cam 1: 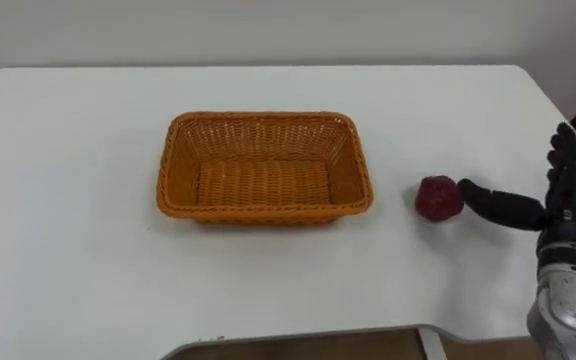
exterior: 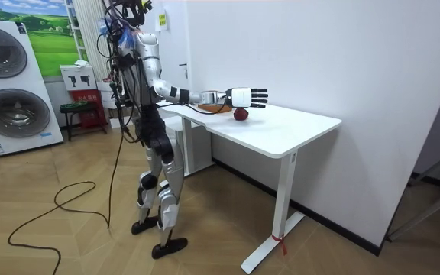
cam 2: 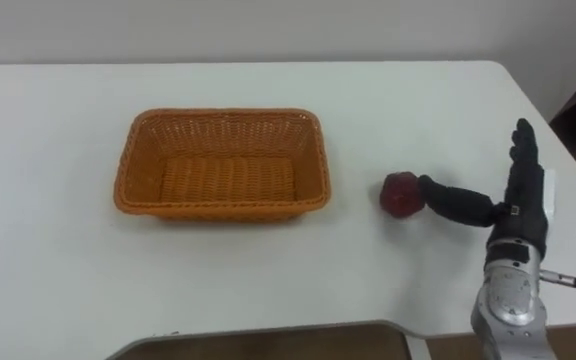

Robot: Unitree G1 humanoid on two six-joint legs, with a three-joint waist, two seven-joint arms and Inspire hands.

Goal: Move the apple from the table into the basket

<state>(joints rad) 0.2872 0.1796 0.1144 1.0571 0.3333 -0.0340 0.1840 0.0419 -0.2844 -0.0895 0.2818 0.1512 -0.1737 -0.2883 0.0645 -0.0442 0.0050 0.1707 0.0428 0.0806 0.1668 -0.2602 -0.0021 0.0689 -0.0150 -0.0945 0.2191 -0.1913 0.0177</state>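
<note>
The robot stands at the near edge of the white surface. Its right hand is raised close to the near right corner, fingers straight and spread, holding nothing. The thumb stretches sideways, its tip right at the apple. The red apple rests on the surface, right of the middle. The orange wicker basket stands mid-surface, apart from the apple and reaching further back.

One apple, one basket, one table.
</note>
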